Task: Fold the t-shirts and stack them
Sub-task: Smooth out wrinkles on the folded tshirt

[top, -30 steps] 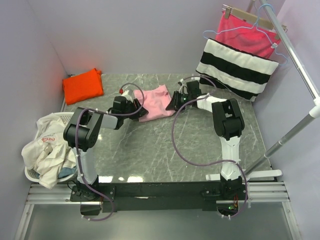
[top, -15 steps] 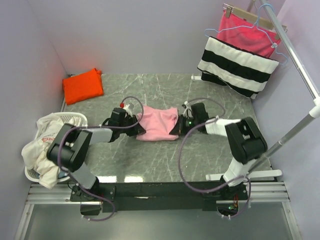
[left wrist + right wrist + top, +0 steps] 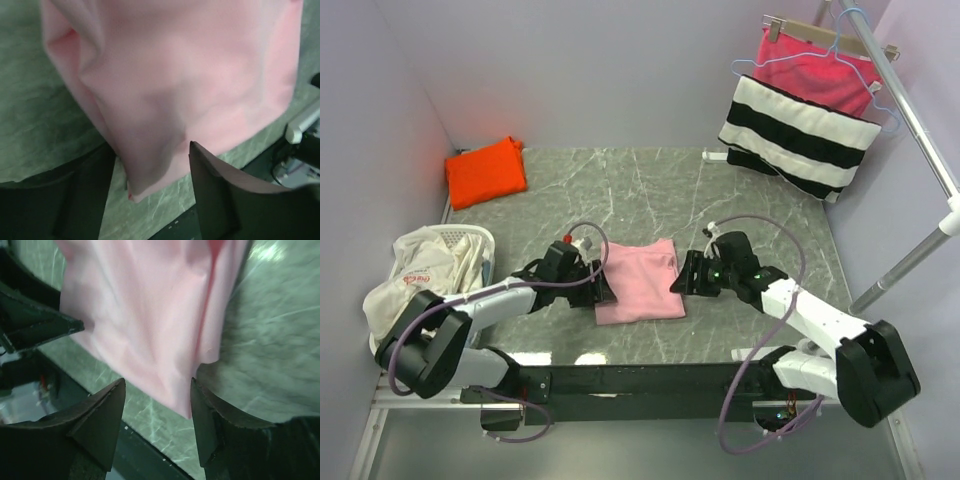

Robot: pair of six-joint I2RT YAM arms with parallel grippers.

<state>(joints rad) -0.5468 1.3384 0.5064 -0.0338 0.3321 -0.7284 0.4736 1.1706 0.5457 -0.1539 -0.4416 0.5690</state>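
The light pink t-shirt (image 3: 638, 281) lies folded flat on the marble table (image 3: 740, 200), near the front edge. My left gripper (image 3: 604, 291) is at its left edge and my right gripper (image 3: 678, 284) at its right edge. In the left wrist view the left gripper (image 3: 150, 146) is open, with a corner of the pink t-shirt (image 3: 190, 75) lying between the fingers. In the right wrist view the right gripper (image 3: 157, 381) is open too, with the near corner of the pink t-shirt (image 3: 145, 305) between the fingers. The orange t-shirt (image 3: 486, 172) lies folded at the back left corner.
A white laundry basket (image 3: 480, 240) holding white clothes stands at the table's left edge. A black-and-white striped cloth (image 3: 798, 135) and a magenta cloth on a hanger (image 3: 815, 68) hang from a rail (image 3: 910, 110) at the back right.
Both arms have drawn the pink t-shirt from the middle of the table towards the near edge. It now lies flat and squarer.
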